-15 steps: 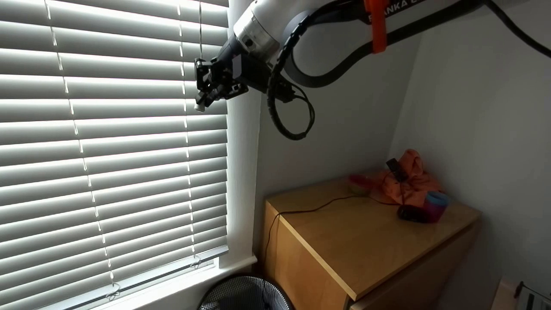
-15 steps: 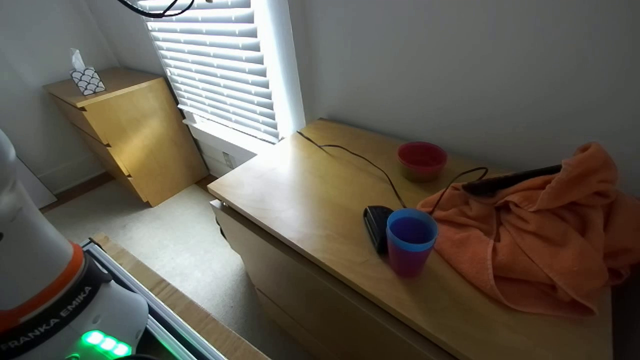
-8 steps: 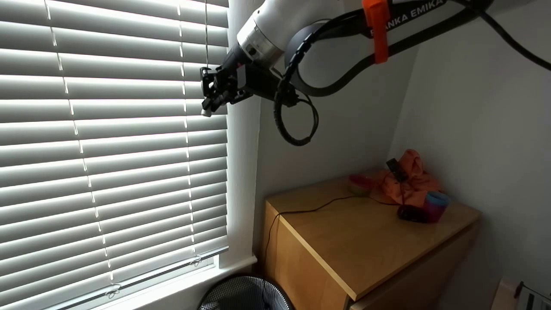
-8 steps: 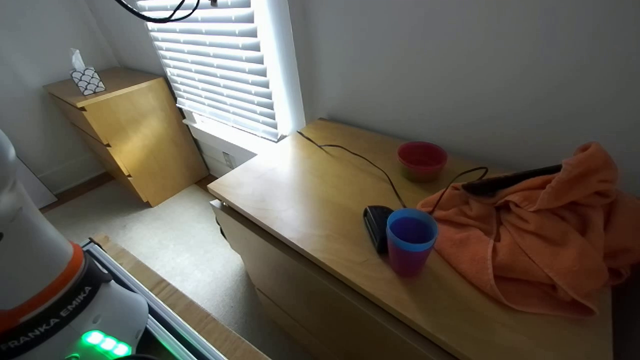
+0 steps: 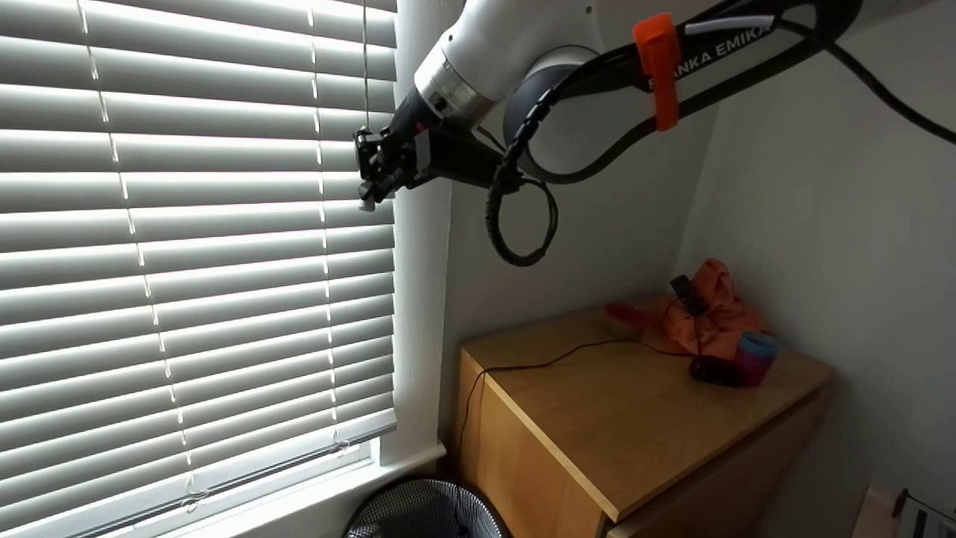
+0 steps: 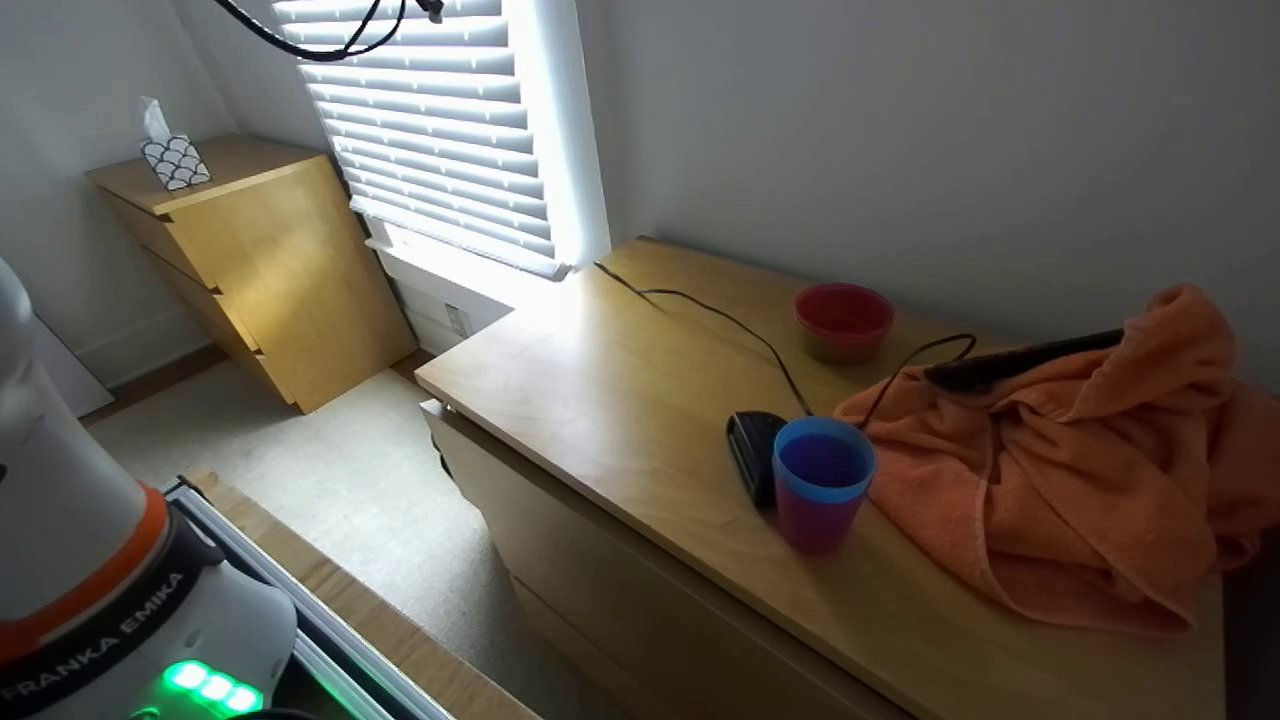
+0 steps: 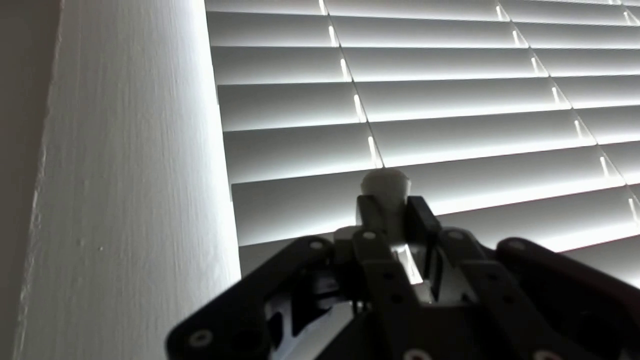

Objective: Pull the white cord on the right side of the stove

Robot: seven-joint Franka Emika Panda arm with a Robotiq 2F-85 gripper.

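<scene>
The white cord (image 5: 365, 67) is a very thin string hanging in front of the white slatted blind (image 5: 224, 291), near the window's right edge in an exterior view. It runs down to my gripper (image 5: 371, 191). My gripper is shut on the cord's whitish end knob (image 5: 367, 206), which sticks out below the fingertips. In the wrist view the gripper (image 7: 391, 212) has the knob (image 7: 386, 182) between its two black fingers, with the blind (image 7: 295, 105) behind. The cord itself cannot be made out there. In an exterior view only a small dark piece (image 6: 430, 8) shows at the top edge.
The white window frame (image 5: 420, 299) stands right beside the gripper. Below are a black mesh basket (image 5: 426, 493) and a wooden cabinet (image 5: 567, 418) with a dark cable, red bowl (image 6: 845, 315), cup (image 6: 822, 500) and orange towel (image 6: 1080, 480). A black cable loop hangs from the arm.
My gripper has moved down and a little to the right in an exterior view, with the knob still held. The blind's bottom rail has risen slightly.
</scene>
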